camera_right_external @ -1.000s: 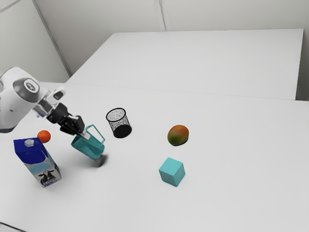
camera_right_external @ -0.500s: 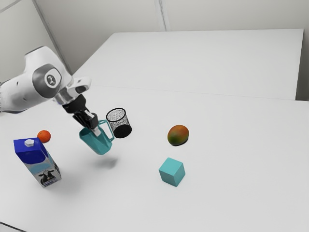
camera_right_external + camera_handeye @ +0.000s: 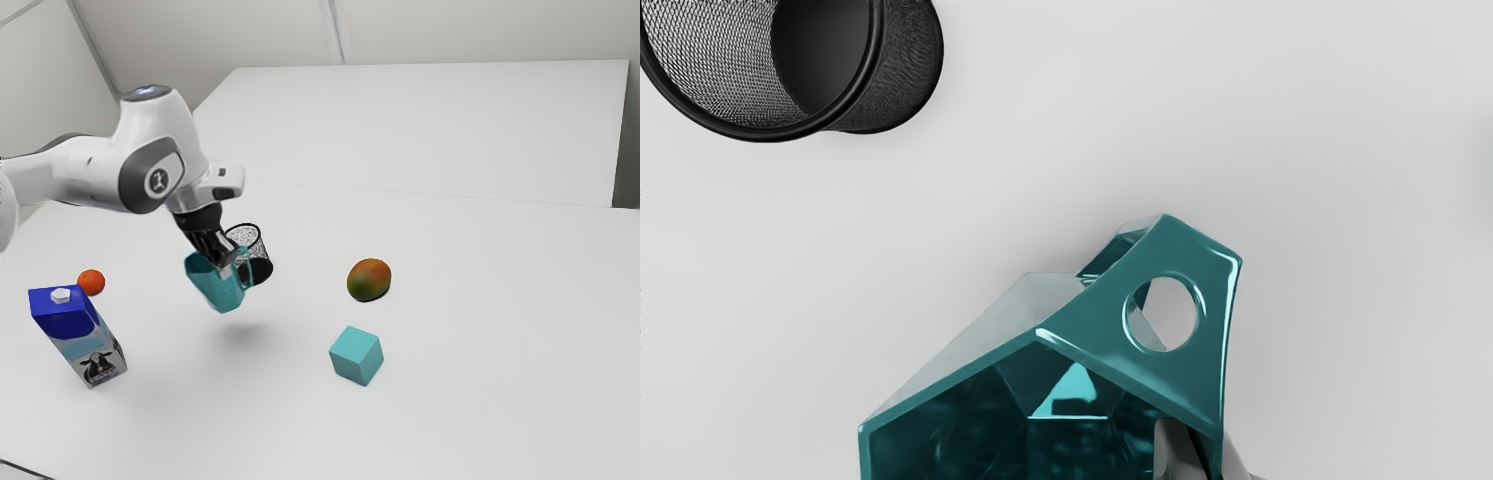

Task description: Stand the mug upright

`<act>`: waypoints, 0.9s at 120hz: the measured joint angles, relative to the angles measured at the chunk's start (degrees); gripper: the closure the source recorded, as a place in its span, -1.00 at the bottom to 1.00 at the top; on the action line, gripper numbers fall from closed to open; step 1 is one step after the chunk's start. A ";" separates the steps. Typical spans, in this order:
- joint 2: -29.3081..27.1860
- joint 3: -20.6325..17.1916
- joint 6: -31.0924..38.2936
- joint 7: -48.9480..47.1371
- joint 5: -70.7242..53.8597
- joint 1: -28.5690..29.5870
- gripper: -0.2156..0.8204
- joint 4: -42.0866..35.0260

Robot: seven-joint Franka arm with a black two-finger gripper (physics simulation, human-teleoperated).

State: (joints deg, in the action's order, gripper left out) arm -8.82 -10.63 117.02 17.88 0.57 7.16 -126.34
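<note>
While the exterior view has the mug hanging below the claw, clear of the counter with a soft shadow under it, its mouth is up and its base down. Its long axis slants, base toward the exterior view's right, but the carton and the mesh cup slant much the same way there, so I judge the mug close to upright; any small lean left over is hard to read. Its handle overlaps the mesh cup, and the claw covers part of the rim. The coming move, as I see it, turns on that axis: base straight beneath the mouth, then down until it sits flat.

In the wrist view the claw is pinching the mug's wall beside the handle, one finger inside and the other outside. The mesh cup stands apart from the mug. The mug's near side is cut off by the frame, and its base is hidden.
</note>
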 joint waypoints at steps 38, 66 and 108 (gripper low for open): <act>3.17 -0.01 5.09 -8.65 -5.72 -2.21 0.93 -0.50; 5.33 -0.01 8.44 -13.45 -7.35 -2.44 0.93 -0.94; 8.87 -0.09 11.24 -18.67 -9.00 -2.29 0.93 -0.86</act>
State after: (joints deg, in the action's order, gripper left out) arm 0.05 -10.72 128.26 -0.79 -8.43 4.87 -127.21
